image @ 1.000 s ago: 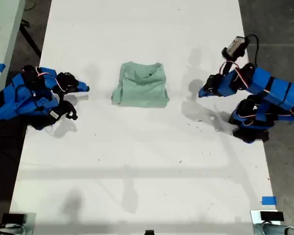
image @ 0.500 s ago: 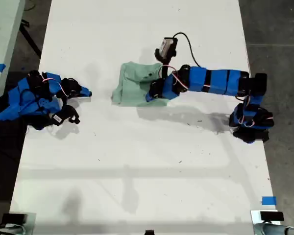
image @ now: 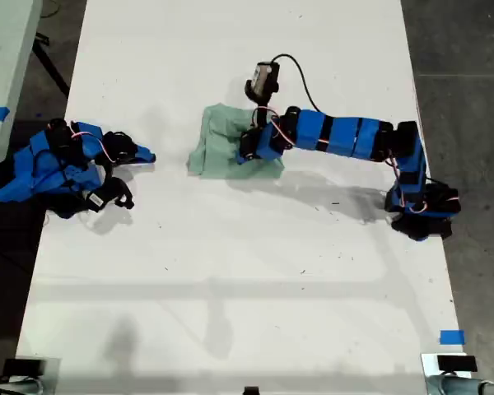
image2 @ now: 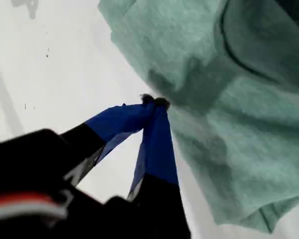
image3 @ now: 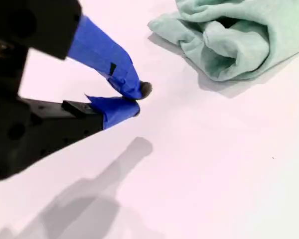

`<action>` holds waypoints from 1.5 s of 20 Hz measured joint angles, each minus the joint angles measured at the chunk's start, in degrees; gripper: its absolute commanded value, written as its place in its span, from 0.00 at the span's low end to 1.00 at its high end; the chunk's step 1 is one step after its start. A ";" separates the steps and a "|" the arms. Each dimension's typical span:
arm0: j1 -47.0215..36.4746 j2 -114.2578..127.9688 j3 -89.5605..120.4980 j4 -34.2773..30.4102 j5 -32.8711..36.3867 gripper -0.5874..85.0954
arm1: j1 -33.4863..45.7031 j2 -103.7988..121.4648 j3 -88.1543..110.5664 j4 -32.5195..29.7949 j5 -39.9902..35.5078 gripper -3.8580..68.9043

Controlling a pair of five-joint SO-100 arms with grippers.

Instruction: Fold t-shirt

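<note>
On the white worktop [image: 230, 271], toward the far middle in the exterior view, lies the t-shirt [image: 218, 148], folded into a compact pale green bundle. One blue arm stretches from the exterior view's right across it, and my first end effector [image: 245, 151] sits at the cloth with its blue fingertips [image2: 157, 112] drawn together, hovering just above the fabric; no cloth is pinched between them. My second end effector [image: 148, 156] rests at the exterior view's left, well apart from the shirt, tips nearly together, holding nothing.
</note>
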 measured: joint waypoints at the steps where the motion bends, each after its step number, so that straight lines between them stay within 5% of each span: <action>1: 0.44 0.00 0.00 0.00 0.00 0.03 | 1.58 -2.11 -1.41 0.00 -1.14 0.04; 11: 1.23 0.00 0.00 0.00 0.00 0.07 | 27.60 -8.96 -15.38 -0.26 -18.11 0.04; 18: 6.06 0.09 0.00 2.99 0.00 0.07 | 27.86 9.32 -7.47 12.30 -18.46 0.04; 23: 9.49 0.09 0.00 3.08 0.00 0.07 | 22.94 51.68 34.89 14.68 -7.47 0.04; 30: 9.93 0.18 0.00 3.08 0.00 0.07 | 5.36 118.21 98.61 16.61 25.14 0.04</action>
